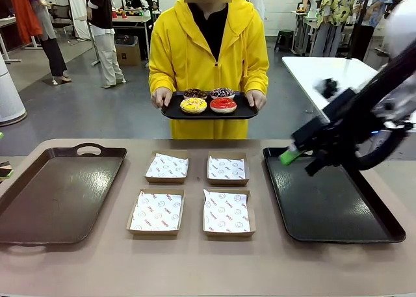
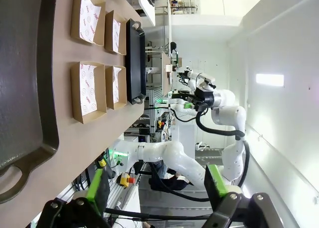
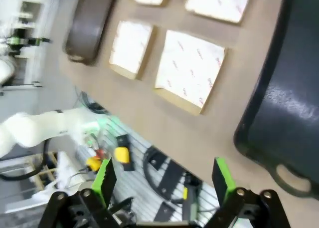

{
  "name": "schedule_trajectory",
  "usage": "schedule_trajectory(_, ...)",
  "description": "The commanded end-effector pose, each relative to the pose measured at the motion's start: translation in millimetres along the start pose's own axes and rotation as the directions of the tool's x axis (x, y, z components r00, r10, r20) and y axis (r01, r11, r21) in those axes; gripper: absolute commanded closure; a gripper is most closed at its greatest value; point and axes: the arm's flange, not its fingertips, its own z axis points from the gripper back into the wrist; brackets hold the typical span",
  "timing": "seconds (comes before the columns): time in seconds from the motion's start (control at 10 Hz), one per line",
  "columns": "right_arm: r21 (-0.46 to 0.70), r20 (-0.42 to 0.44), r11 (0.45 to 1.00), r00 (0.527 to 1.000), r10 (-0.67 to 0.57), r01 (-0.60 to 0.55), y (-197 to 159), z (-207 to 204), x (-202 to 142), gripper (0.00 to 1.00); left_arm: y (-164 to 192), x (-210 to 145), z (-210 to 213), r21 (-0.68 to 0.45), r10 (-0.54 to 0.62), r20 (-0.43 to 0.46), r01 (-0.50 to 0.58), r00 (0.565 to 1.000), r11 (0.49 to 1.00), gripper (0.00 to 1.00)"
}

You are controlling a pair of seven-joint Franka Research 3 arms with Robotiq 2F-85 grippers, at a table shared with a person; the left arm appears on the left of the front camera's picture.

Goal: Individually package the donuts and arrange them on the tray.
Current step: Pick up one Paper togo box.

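Note:
Beyond the table's far edge a person holds a small black tray (image 1: pixel 170 112) with the donuts on it: yellow (image 1: pixel 193 105), red (image 1: pixel 223 104), dark chocolate (image 1: pixel 195 93) and a dark sprinkled one (image 1: pixel 222 91). Several shallow cardboard boxes lined with printed paper sit mid-table (image 1: pixel 167 167) (image 1: pixel 227 169) (image 1: pixel 156 212) (image 1: pixel 227 213). My right gripper (image 1: pixel 300 156) (image 3: pixel 163 183) hovers over the far left corner of the large black tray (image 1: pixel 338 212), open and holding nothing. In the left wrist view my left gripper (image 2: pixel 155 188) is open and holding nothing, off the table's edge beside the brown tray (image 2: pixel 25 63).
A large brown tray (image 1: pixel 58 193) lies at the table's left, and the black tray (image 3: pixel 284 88) at its right. The boxes (image 3: pixel 189 71) stand between the two. A white table (image 1: pixel 318 73) stands behind on the right.

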Motion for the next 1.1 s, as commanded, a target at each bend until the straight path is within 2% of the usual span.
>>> schedule_trajectory(0.0,-0.176,-0.036,0.983,0.998,-0.048,0.041,1.8,-37.1,25.1,0.00,-1.2,-0.7,1.0,-0.021,-0.008,0.011,0.008,1.000,1.000,0.00)
schedule_trajectory(0.2,-0.265,0.017,0.963,0.999,-0.047,0.050,7.2,-66.2,27.8,0.00,-1.2,-0.7,1.0,-0.021,-0.008,0.011,0.008,1.000,1.000,0.00)
schedule_trajectory(0.5,-0.294,0.071,0.953,0.996,-0.054,0.073,8.0,-83.9,26.0,0.00,-1.2,-0.7,1.0,-0.021,-0.008,0.011,0.008,1.000,1.000,0.00)
schedule_trajectory(1.0,-0.279,0.046,0.960,0.999,-0.024,0.036,8.7,-79.7,29.9,0.00,-1.2,-0.7,1.0,-0.021,-0.008,0.011,0.008,1.000,1.000,0.00)
